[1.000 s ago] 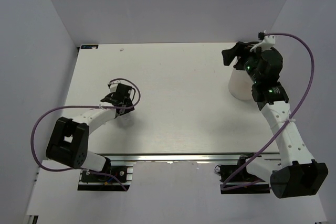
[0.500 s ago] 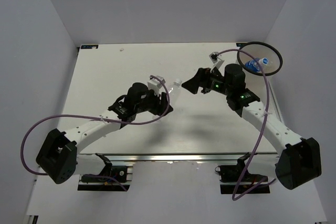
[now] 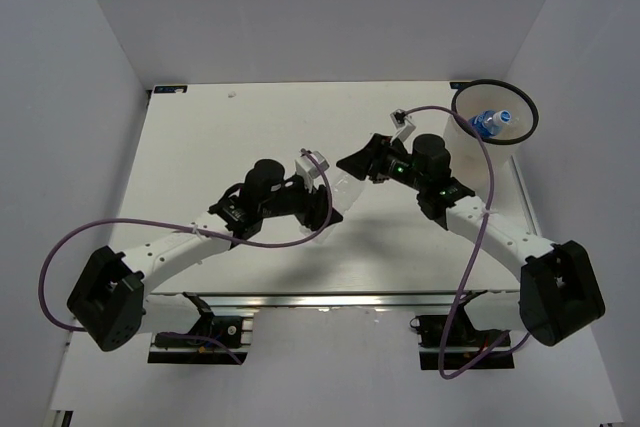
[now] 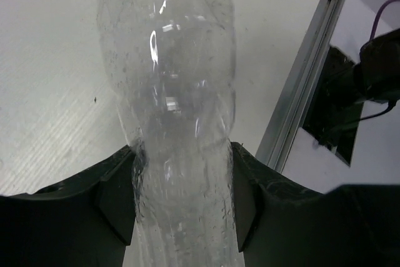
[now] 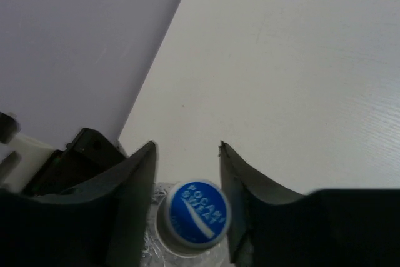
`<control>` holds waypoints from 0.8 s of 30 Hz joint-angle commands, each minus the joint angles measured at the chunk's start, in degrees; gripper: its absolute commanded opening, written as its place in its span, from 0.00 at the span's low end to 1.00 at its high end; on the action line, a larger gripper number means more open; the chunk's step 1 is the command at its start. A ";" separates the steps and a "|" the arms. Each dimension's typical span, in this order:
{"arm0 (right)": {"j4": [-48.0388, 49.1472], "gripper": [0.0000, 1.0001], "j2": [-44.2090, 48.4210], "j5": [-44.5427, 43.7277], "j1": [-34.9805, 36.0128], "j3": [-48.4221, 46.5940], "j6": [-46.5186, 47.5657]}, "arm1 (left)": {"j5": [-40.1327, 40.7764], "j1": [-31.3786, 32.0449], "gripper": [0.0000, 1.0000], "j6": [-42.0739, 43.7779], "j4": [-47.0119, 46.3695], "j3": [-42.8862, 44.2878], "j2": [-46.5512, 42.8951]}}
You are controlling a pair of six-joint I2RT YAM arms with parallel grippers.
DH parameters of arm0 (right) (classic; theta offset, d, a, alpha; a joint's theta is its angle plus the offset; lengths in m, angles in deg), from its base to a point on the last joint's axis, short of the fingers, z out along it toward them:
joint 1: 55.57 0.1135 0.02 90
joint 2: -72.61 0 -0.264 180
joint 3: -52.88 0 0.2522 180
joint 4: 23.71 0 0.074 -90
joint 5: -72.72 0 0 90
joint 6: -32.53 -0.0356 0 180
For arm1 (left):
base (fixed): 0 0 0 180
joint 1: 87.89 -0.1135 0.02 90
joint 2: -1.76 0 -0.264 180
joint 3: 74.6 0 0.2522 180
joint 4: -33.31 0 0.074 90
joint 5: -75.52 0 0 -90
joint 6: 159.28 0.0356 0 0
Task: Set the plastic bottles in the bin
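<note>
The clear bottle (image 4: 175, 92), clamped in my left gripper (image 4: 181, 179), has come up to mid-table, where my right gripper (image 5: 187, 154), back from the bin (image 3: 534, 117), narrowly straddles its blue cap (image 5: 194, 212), gripping or not I cannot tell, so the handover is starting.

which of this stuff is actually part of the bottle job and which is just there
Job: clear bottle in the left gripper, its blue cap between the fingers of the right gripper; bin; blue-labelled bottle inside the bin.
Just there: purple cables; metal rail.
</note>
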 commanded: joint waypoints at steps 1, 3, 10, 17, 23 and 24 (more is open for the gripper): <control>5.35 0.38 -0.34 -2.02 1.43 -0.41 -1.26 | 0.86 0.58 0.50 0.46 -2.14 0.95 -3.27; 4.48 0.09 1.15 -5.71 1.44 -0.41 -1.08 | 2.98 0.58 0.98 0.02 -0.39 2.09 -3.80; -11.16 0.00 5.11 -29.77 -1.18 -9.71 12.97 | 23.44 0.50 0.98 -2.71 3.48 4.72 -6.88; -15.48 0.00 6.43 -36.40 -17.35 -25.97 21.51 | 36.04 0.32 0.98 -3.68 7.79 6.49 -6.00; -12.94 0.00 4.32 -44.65 -27.55 -35.73 28.89 | 38.23 0.06 0.98 -3.24 7.44 5.35 -5.03; -11.36 0.00 4.24 -44.40 -30.70 -35.74 29.59 | 38.32 -0.03 0.98 -3.24 7.35 5.17 -4.94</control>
